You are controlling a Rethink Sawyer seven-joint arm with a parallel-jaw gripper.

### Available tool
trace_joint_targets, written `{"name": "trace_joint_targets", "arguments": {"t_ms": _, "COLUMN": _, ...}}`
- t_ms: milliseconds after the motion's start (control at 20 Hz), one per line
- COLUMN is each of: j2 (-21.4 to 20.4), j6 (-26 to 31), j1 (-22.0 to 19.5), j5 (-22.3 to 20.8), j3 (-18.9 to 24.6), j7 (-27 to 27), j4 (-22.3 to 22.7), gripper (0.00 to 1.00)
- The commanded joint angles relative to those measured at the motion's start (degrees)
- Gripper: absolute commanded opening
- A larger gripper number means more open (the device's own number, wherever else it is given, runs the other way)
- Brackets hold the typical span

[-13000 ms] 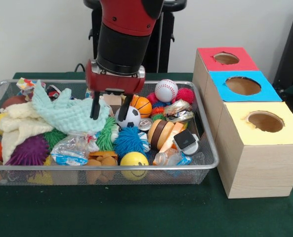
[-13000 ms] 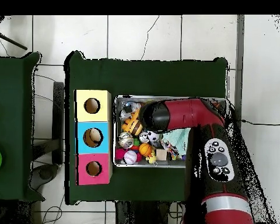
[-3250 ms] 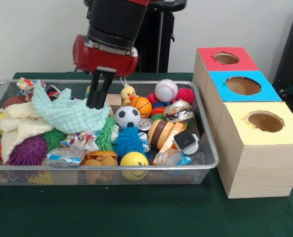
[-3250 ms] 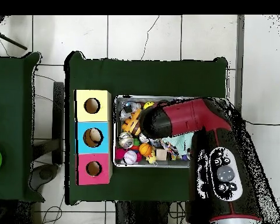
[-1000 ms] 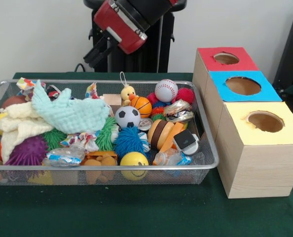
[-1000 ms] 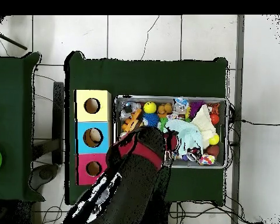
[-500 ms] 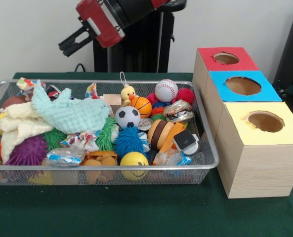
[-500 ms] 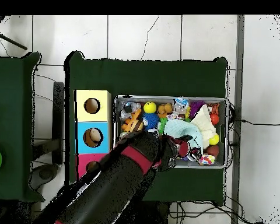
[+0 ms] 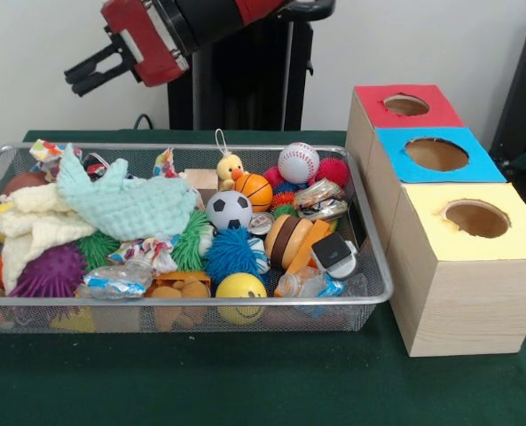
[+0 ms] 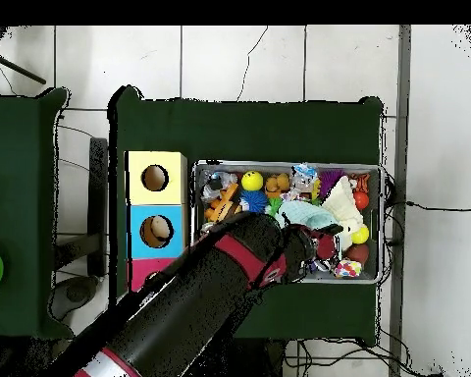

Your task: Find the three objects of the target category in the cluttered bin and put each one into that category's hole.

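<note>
Hovering high above the far-left part of the cluttered bin (image 9: 369,297), the gripper (image 9: 90,69) points sideways with its two black fingers closed together and nothing between them. One crumpled bottle (image 9: 116,280) lies at the near wall, beside the purple spiky ball (image 9: 51,271); another bottle (image 9: 311,284) lies near the front-right corner. Both sit well below and nearer the camera than the gripper. A good pick would likely need turning the fingers downward and closing across the thin walls.
</note>
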Motion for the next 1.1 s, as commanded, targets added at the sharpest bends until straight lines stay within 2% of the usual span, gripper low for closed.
{"name": "trace_joint_targets", "arguments": {"t_ms": 50, "j2": 9.38, "j6": 8.64, "j1": 4.44, "j5": -1.73, "j3": -5.00, "j7": 9.66, "j4": -10.16, "gripper": 0.00}}
{"name": "trace_joint_targets", "arguments": {"t_ms": 200, "j2": 10.35, "j6": 10.17, "j1": 5.26, "j5": -2.47, "j3": -6.22, "j7": 6.80, "j4": -11.57, "gripper": 0.00}}
{"name": "trace_joint_targets", "arguments": {"t_ms": 400, "j2": 9.04, "j6": 10.78, "j1": 5.01, "j5": -2.69, "j3": -6.12, "j7": 3.24, "j4": -12.55, "gripper": 0.00}}
{"name": "trace_joint_targets", "arguments": {"t_ms": 550, "j2": 6.47, "j6": 9.62, "j1": 3.87, "j5": -2.03, "j3": -5.20, "j7": 2.13, "j4": -12.60, "gripper": 0.00}}
{"name": "trace_joint_targets", "arguments": {"t_ms": 800, "j2": 0.41, "j6": 9.19, "j1": 1.74, "j5": 0.65, "j3": -0.84, "j7": -4.02, "j4": -13.33, "gripper": 0.00}}
{"name": "trace_joint_targets", "arguments": {"t_ms": 950, "j2": 0.04, "j6": 12.84, "j1": 1.49, "j5": 0.82, "j3": 0.43, "j7": -9.78, "j4": -15.21, "gripper": 0.00}}
{"name": "trace_joint_targets", "arguments": {"t_ms": 1100, "j2": 0.30, "j6": 14.43, "j1": 2.63, "j5": -0.42, "j3": -0.97, "j7": -10.75, "j4": -15.62, "gripper": 0.00}}
